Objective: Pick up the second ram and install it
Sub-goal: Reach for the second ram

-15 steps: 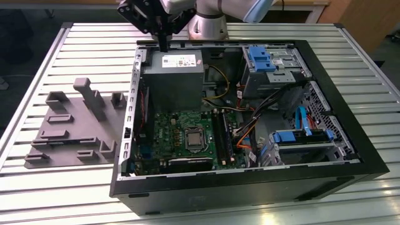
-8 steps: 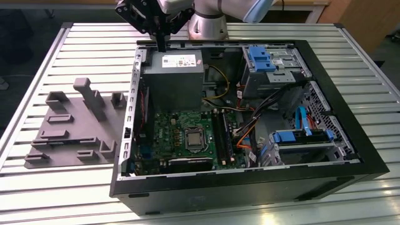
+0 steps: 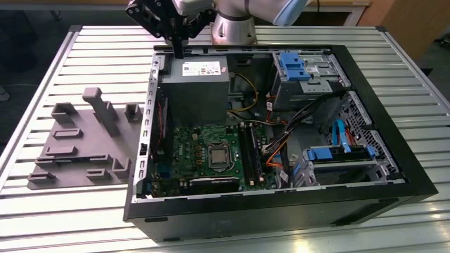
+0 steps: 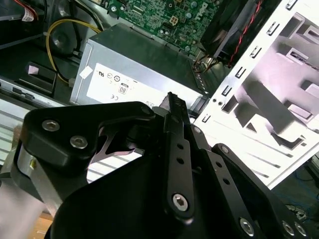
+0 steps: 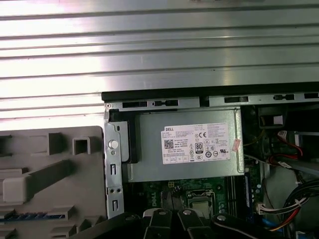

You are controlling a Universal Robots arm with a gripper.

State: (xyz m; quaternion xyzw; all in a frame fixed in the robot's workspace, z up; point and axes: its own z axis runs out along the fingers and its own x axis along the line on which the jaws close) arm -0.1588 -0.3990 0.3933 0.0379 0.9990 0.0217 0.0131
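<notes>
One slatted metal desk (image 3: pixel 56 211) carries everything, its bare ribs running clear along the near edge and again behind the load. At centre an open computer case (image 3: pixel 281 213) lies on its side with the uncovered side up, its black rim framing a crowded interior.

Just beside the case's wall on the exterior view's left sits a grey moulded tray (image 3: pixel 77 158) with upright blocks (image 3: pixel 98 108), and at most a narrow gap separates tray and case. Inside the case, a grey power supply (image 3: pixel 193 95) fills the far corner on the exterior view's left. The green motherboard (image 3: pixel 204 153) lies nearer the camera. Its long dark memory slots (image 3: pixel 250 155) run along the board's edge on the exterior view's right, where cables (image 3: pixel 281 142) crowd in.

The arm (image 3: pixel 239 21) rises from the desk behind the case. Its hand (image 3: pixel 180 51) hangs in open air above the case's far rim, over the far edge of the power supply and clear of the metal below. The fingers (image 4: pixel 179 149) are drawn together with nothing visible between them. What appears to be the second ram (image 5: pixel 35 215), a thin dark strip flecked with blue, lies in the tray near one of those blocks in the first wrist view, well apart from the hand.
</notes>
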